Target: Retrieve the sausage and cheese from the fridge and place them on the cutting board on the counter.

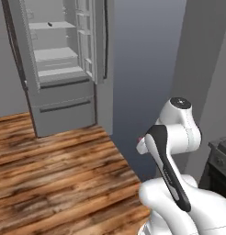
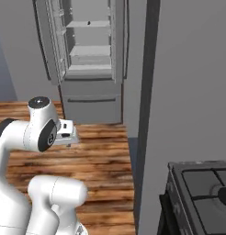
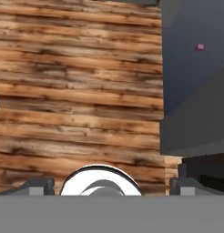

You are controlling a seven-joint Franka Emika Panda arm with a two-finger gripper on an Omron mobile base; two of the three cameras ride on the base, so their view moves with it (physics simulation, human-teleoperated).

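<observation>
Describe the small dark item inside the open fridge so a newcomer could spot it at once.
Find the tall grey fridge standing on the wooden floor, its upper doors swung open onto pale shelves. Look to the highest shelf that shows, near the top of the compartment. There lies one tiny dark speck, too small to identify; every shelf below it looks bare, so it is the lone dark spot.

fridge (image 1: 64, 110) : tall grey French-door unit, standing upright against the wall on the wood floor, both upper doors hanging open, pale shelves showing, bottom drawers sitting shut | small dark item (image 1: 50, 24) : lying on an upper shelf, too small to be telling what it is
</observation>
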